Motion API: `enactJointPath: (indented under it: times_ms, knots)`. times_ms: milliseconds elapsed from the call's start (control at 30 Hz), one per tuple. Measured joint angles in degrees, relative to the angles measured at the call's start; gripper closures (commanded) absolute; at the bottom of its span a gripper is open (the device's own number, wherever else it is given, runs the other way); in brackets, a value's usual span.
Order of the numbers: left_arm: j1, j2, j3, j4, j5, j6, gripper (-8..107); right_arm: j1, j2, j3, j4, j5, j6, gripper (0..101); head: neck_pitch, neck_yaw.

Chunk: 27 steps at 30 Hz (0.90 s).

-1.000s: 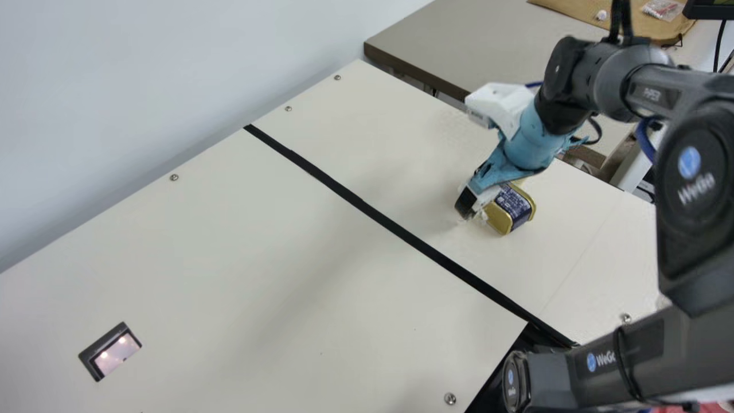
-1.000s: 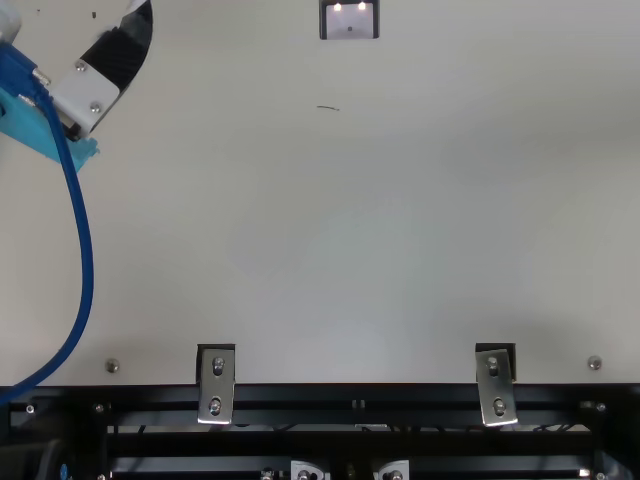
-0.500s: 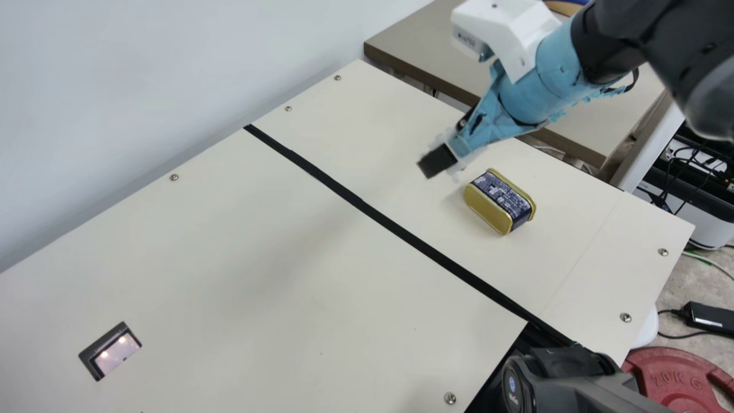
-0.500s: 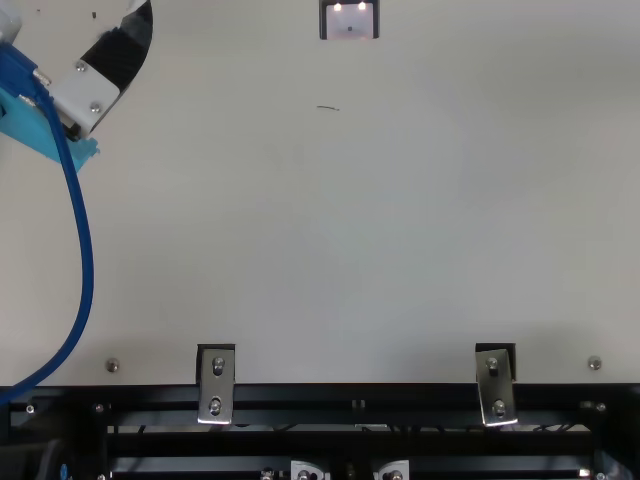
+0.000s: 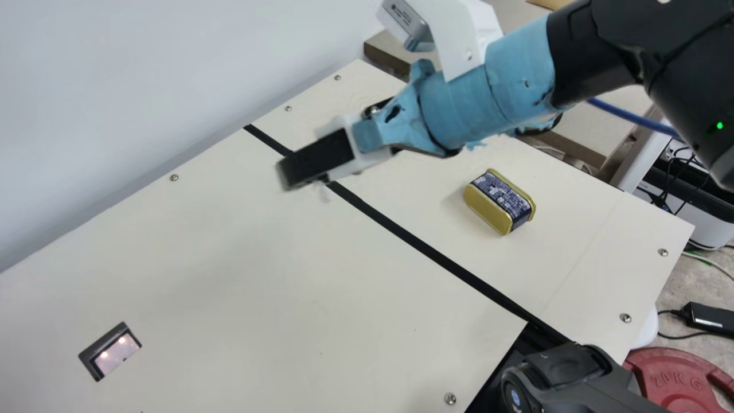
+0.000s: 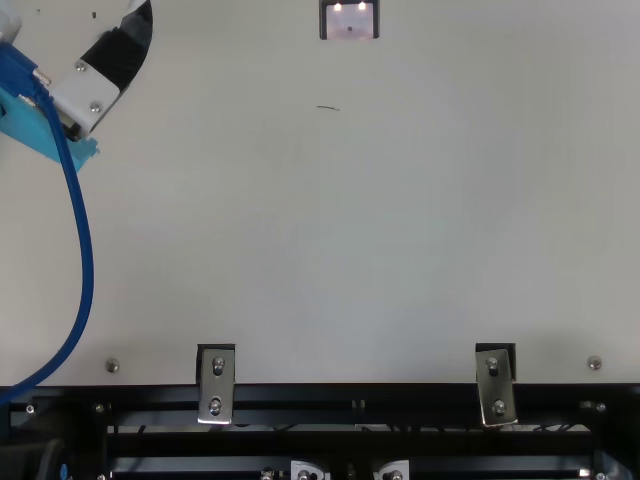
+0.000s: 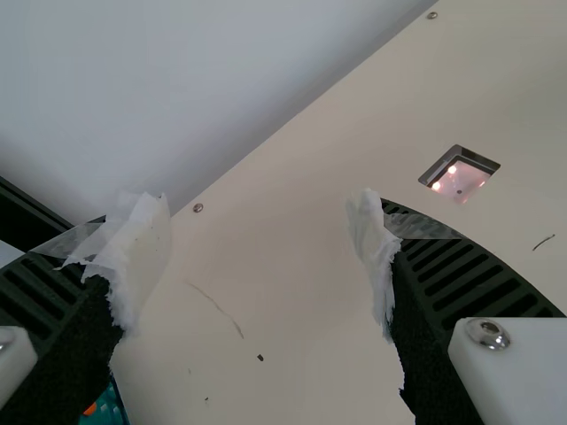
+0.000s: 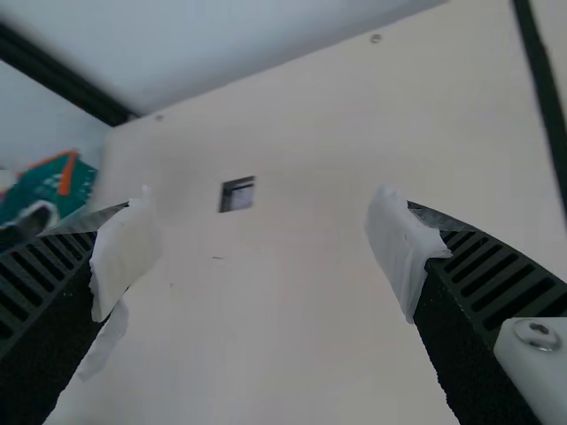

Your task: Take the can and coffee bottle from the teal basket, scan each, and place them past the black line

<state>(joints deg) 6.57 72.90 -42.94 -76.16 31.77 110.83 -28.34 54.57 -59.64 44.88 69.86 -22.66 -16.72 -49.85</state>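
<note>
Top view, upper left: the left end effector (image 6: pixel 121 52), fingers apart. Main view, upper centre: the right end effector (image 5: pixel 307 163), also spread; right of centre, the can (image 5: pixel 498 202) rests on the worktop (image 5: pixel 258 275) beyond the black line (image 5: pixel 401 232).

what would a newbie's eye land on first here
Probably the blue wrap on the right arm, bright in the main view's upper right, with its open claw in front of the black line. Next comes the gold-and-navy can past that line, below the wrap, then the pink-lit scanner at lower left.
</note>
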Motion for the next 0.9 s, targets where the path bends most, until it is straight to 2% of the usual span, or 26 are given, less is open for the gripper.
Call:
enactJointPath:
  times_ms: [133,267,400,600,900]
  knots:
    - [0.0,0.0,0.0,0.0,0.0,0.0,9,3.9,-1.4,0.4,4.9,0.1,4.4,0,0.0,0.0]
    - [0.0,0.0,0.0,0.0,0.0,0.0,9,7.9,-2.6,1.4,6.6,0.0,7.9,0,0.0,0.3]
    - [0.0,0.0,0.0,0.0,0.0,0.0,9,12.2,-3.7,2.6,4.9,0.0,11.5,0,0.0,0.0]
    - [0.0,0.0,0.0,0.0,0.0,0.0,9,19.3,-5.8,3.4,-0.3,0.2,17.9,0,0.0,0.0]
    - [0.0,0.0,0.0,0.0,0.0,0.0,9,19.8,-5.9,3.4,-0.5,0.0,18.4,0,0.0,0.0]
